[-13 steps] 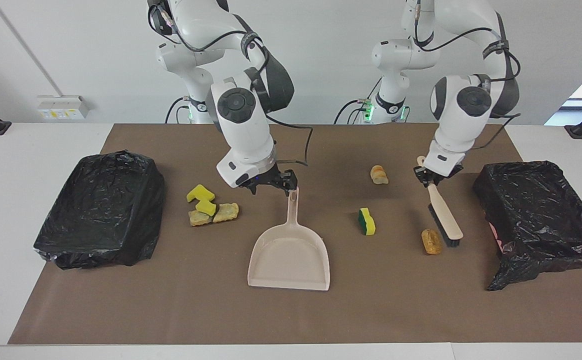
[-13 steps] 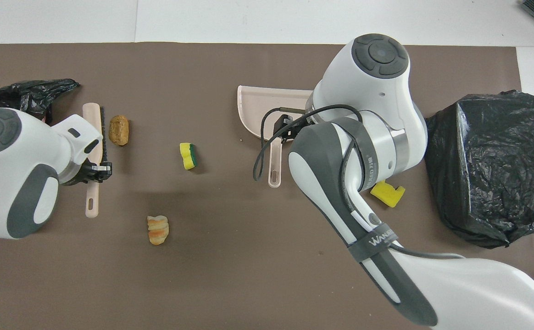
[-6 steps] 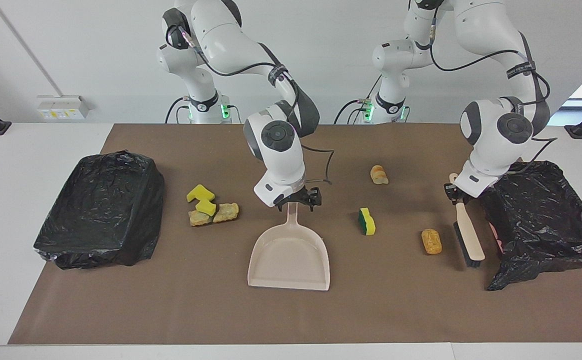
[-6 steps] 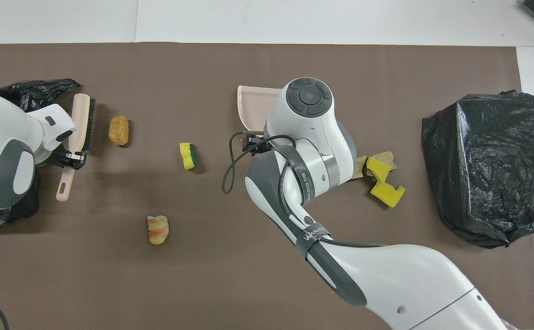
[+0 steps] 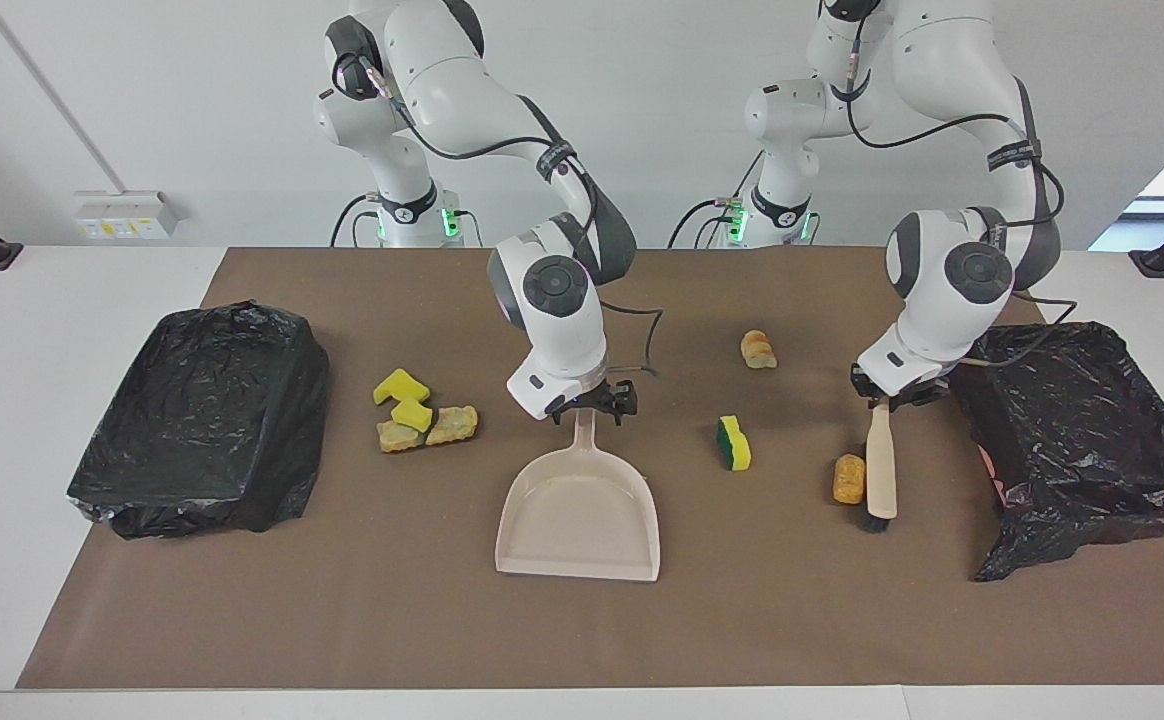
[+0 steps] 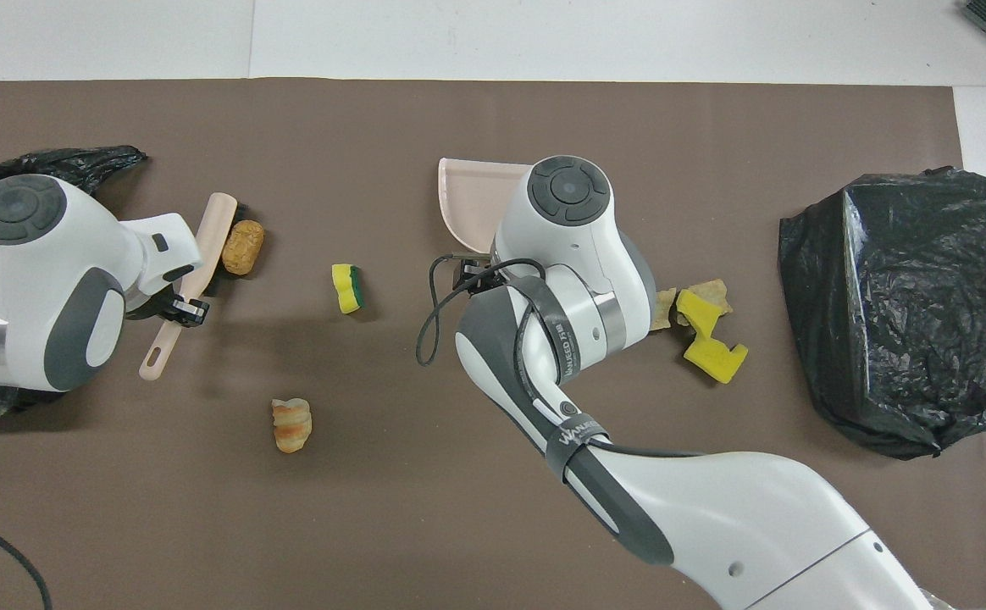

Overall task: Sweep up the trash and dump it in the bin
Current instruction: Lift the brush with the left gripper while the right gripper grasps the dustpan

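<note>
Tan lump (image 5: 849, 479) touching brush (image 5: 880, 472)

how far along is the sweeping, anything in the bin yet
Nothing visibly binned; the dustpan lies empty. In hand: left claw holds the brush against a bread lump; right claw is at the dustpan handle. All the trash is left to sweep.

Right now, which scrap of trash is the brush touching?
The tan bread-like lump lying right against the brush. The green-backed sponge and the other scraps lie apart from it.
</note>
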Controlling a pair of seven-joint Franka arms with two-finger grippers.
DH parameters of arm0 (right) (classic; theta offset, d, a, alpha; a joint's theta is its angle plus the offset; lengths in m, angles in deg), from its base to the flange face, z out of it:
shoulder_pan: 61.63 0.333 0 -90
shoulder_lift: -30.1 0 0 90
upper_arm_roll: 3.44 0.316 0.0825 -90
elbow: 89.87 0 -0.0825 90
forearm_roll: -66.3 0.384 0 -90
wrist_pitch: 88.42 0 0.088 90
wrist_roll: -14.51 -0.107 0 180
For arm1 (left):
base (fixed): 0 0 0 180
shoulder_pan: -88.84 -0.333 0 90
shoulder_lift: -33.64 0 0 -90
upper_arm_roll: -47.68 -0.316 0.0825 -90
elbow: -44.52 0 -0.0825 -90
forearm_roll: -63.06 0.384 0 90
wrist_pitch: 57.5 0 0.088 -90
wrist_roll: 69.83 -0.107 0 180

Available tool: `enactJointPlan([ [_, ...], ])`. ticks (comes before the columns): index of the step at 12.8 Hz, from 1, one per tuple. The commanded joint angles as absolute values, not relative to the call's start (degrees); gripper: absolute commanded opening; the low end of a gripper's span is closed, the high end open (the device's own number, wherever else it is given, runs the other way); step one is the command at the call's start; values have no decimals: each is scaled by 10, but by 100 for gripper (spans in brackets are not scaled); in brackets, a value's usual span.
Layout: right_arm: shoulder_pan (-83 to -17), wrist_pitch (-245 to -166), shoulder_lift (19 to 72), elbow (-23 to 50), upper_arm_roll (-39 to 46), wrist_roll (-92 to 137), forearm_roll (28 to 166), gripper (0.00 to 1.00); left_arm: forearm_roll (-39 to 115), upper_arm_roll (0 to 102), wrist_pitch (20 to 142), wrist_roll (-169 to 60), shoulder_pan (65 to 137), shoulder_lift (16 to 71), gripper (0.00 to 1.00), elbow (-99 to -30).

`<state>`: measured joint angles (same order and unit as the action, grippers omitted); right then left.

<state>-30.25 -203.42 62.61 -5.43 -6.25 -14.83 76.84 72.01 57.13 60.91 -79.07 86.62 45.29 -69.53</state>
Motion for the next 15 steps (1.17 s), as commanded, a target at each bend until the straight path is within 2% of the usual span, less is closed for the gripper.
enactJointPlan([
  [1, -298, -2019, 603, -37, -63, -147, 778, 100, 680, 565, 578, -797, 908, 427, 0, -714],
  [4, -303, -2014, 601, -34, -63, -140, 778, 90, 647, 564, 543, -772, 950, 420, 0, -711],
  [9, -309, -2051, 588, 1, -64, -137, 788, 88, 645, 563, 518, -669, 960, 394, 0, -705],
  [10, -310, -2052, 587, 4, -64, -137, 788, 78, 645, 563, 497, -636, 961, 382, 0, -706],
  [11, -309, -2049, 587, 1, -64, -138, 787, 57, 645, 563, 480, -592, 961, 371, 0, -707],
  [13, -309, -2044, 588, -1, -64, -144, 788, 24, 651, 563, 434, -475, 974, 351, 0, -714],
  [14, -308, -2043, 587, -1, -64, -147, 789, 9, 653, 563, 416, -426, 988, 343, 0, -716],
  [15, -308, -2042, 587, -2, -64, -154, 789, 0, 653, 563, 413, -363, 1005, 336, 0, -727],
])
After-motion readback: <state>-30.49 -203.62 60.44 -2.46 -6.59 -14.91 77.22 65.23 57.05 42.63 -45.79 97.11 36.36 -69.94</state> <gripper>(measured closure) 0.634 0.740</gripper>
